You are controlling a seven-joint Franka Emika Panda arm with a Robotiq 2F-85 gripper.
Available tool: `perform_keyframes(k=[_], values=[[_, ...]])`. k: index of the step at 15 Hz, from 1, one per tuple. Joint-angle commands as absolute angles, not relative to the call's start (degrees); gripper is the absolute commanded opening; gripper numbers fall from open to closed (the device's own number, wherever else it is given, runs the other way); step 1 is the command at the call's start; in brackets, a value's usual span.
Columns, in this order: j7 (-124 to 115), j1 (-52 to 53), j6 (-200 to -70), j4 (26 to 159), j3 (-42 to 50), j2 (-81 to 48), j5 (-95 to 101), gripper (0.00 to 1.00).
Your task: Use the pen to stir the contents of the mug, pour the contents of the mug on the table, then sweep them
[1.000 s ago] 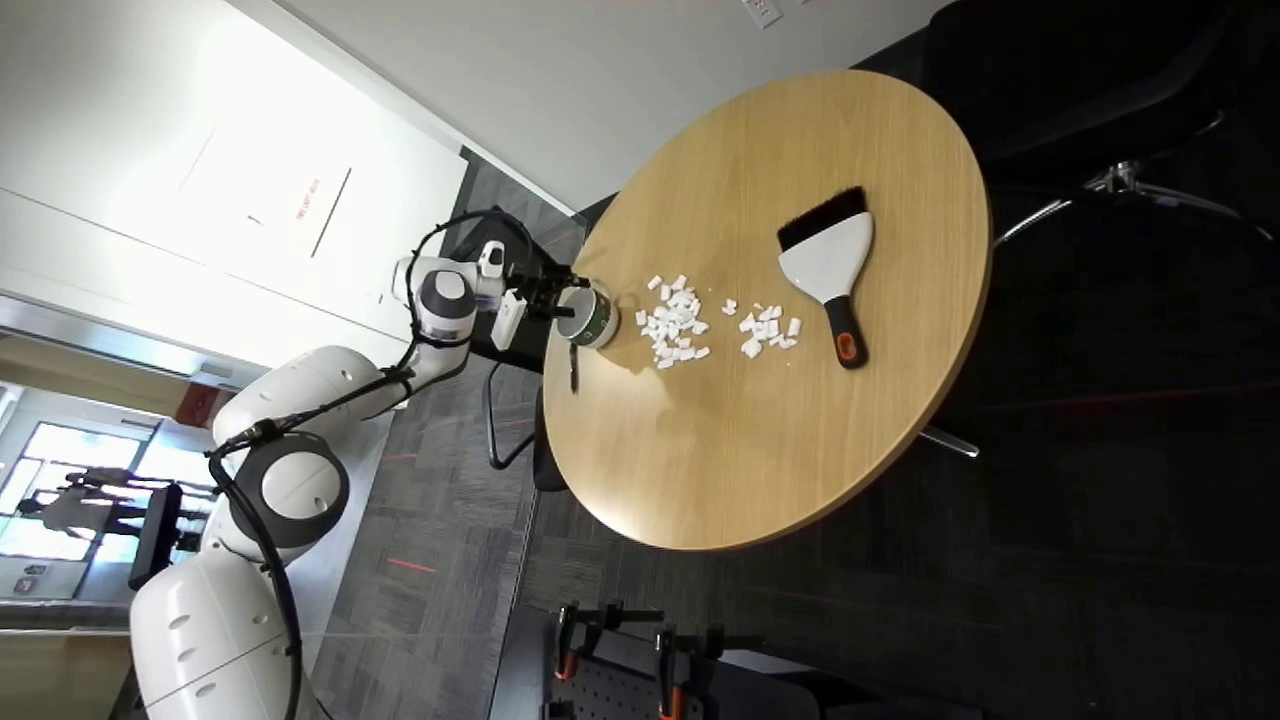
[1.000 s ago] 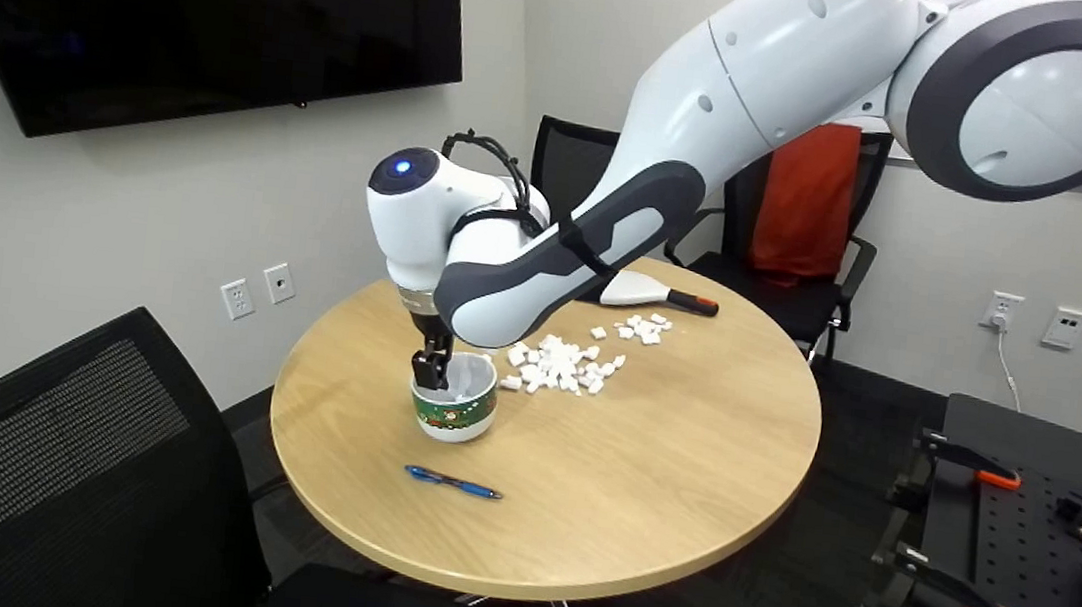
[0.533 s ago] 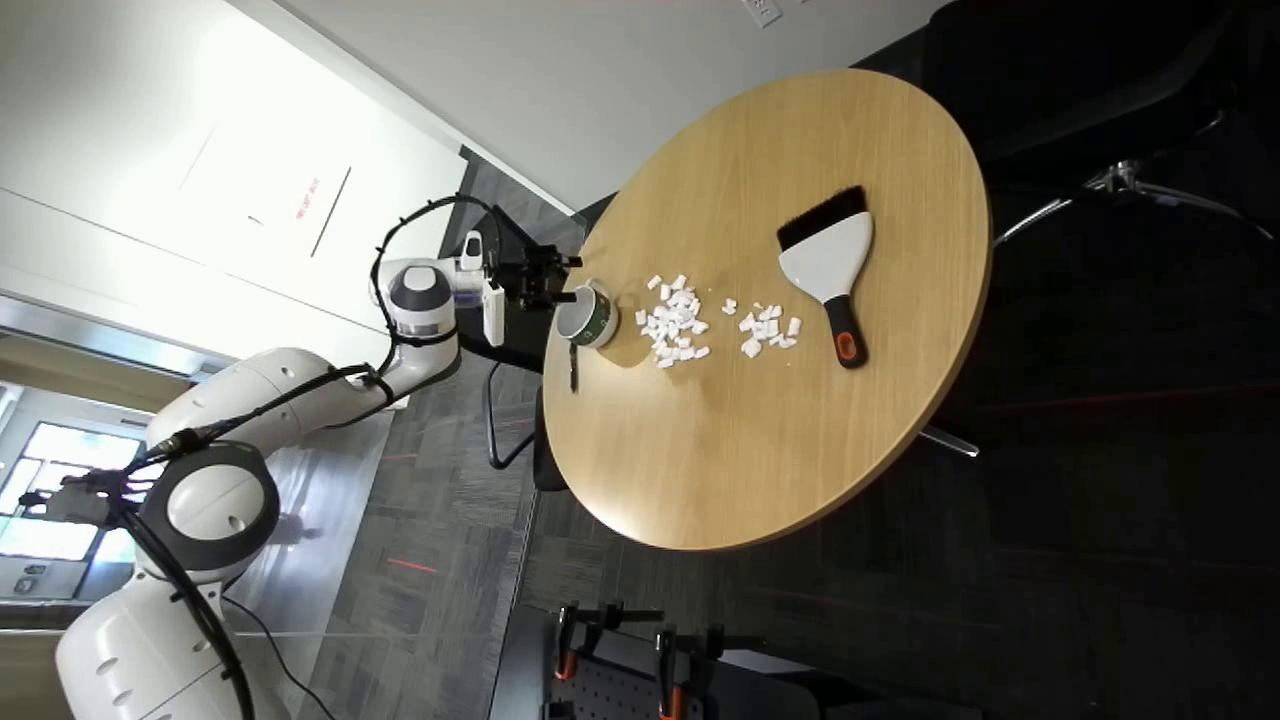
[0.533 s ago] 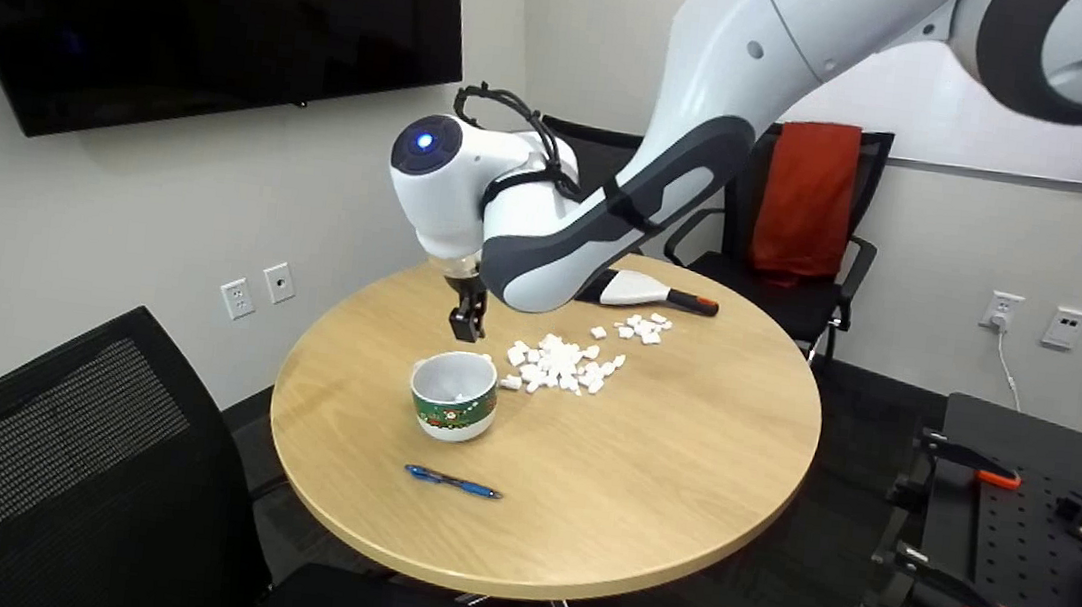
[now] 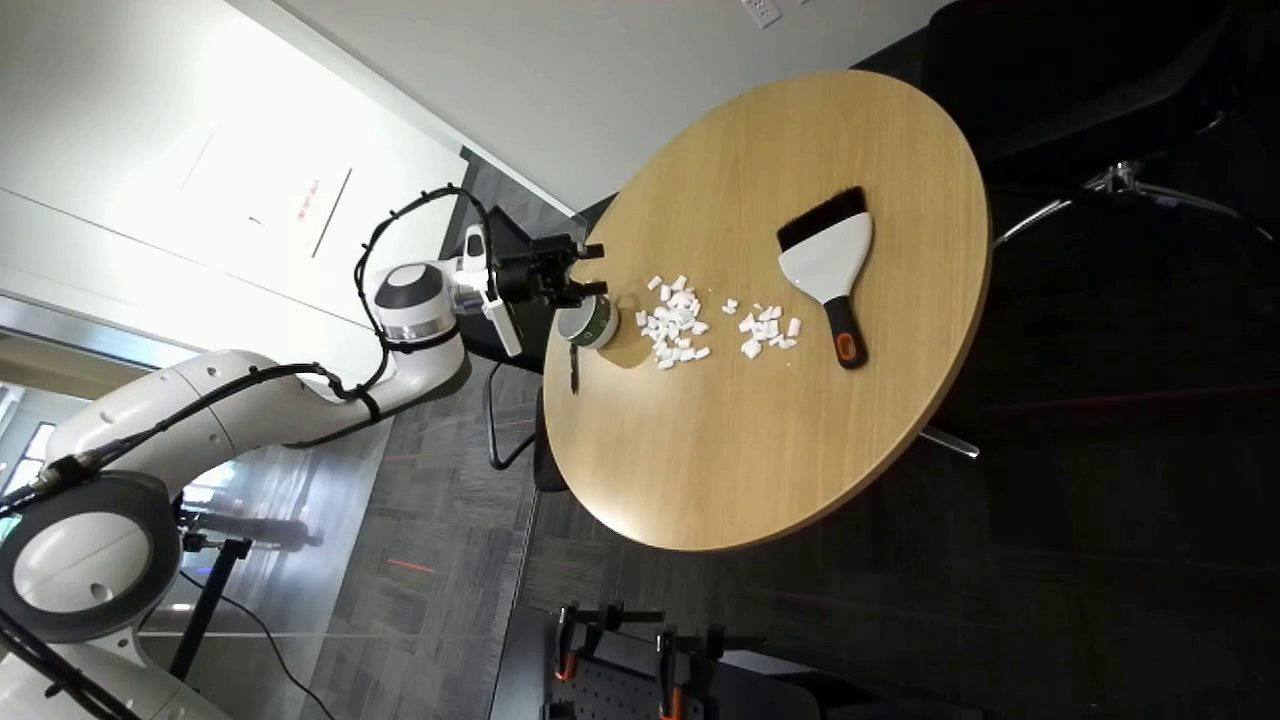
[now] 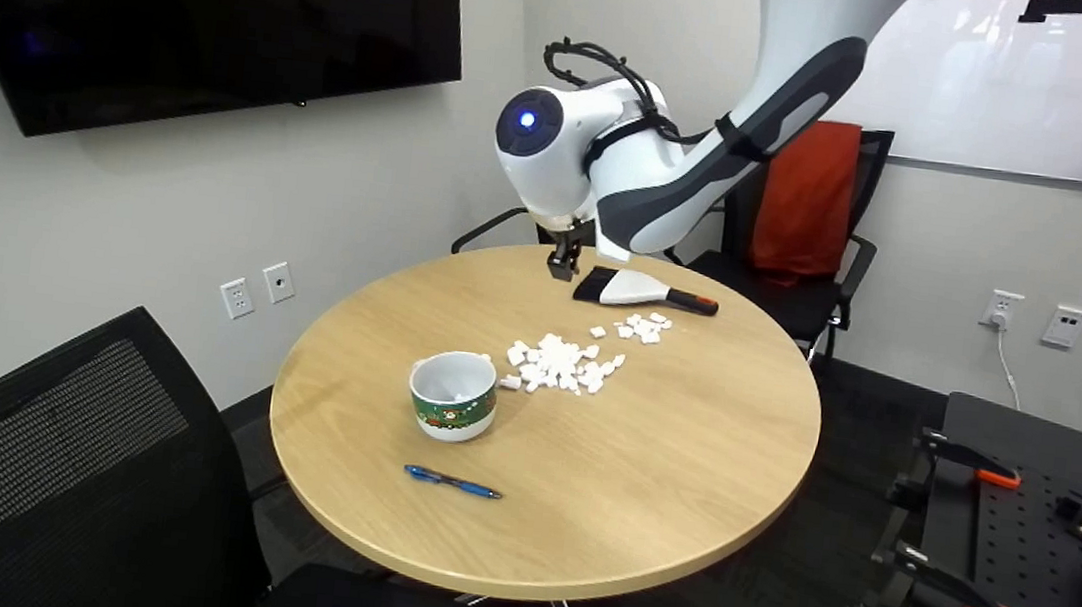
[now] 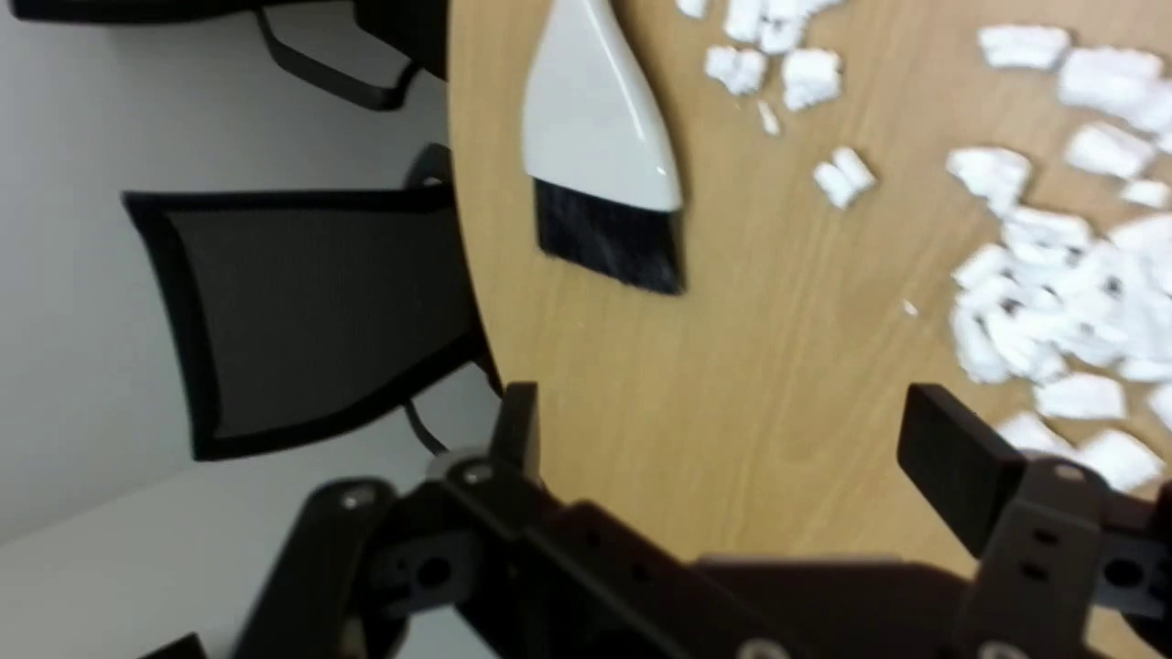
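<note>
Mug (image 6: 451,411): one, round
Pen (image 6: 453,481): one, slim
Crumbs (image 6: 558,362): two main clusters
Table (image 6: 655,461): round, wooden
Gripper (image 7: 721,419): spread wide, empty

The arm (image 5: 270,408) is glossy white with smooth, rounded links. In an exterior view a broad dark grey ring (image 5: 165,560) frames a white disc (image 5: 80,560), and a silvery collar (image 5: 415,328) shows close to a white block (image 5: 503,326). Also in an exterior view, a round dark cap (image 6: 530,140) bears a blue light (image 6: 527,119), and a dark grey panel (image 6: 829,67) surrounds a pale oval inset (image 6: 803,115). A black cable (image 6: 605,52) is bound on with black straps (image 6: 742,140). The gripper (image 7: 721,416) is black with squared fingers (image 7: 957,467); the wrist view blurs there, but small grey rounds (image 7: 358,496) look like screw heads.
</note>
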State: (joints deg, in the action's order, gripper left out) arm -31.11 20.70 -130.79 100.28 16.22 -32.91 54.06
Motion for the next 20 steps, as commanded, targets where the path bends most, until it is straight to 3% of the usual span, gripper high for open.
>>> perform_keyframes(k=[1, 9, 17, 20], values=[[-35.1, 16.41, -126.93, 101.63, 11.8, -31.33, 59.81, 1.0], [-35.01, 12.78, -128.45, 103.23, 8.3, -30.08, 60.25, 1.0], [-14.23, -6.38, -158.3, 115.06, 4.47, -22.8, 43.57, 1.0], [0.71, -20.37, -164.04, 119.08, -5.69, -22.38, 31.81, 1.0]])
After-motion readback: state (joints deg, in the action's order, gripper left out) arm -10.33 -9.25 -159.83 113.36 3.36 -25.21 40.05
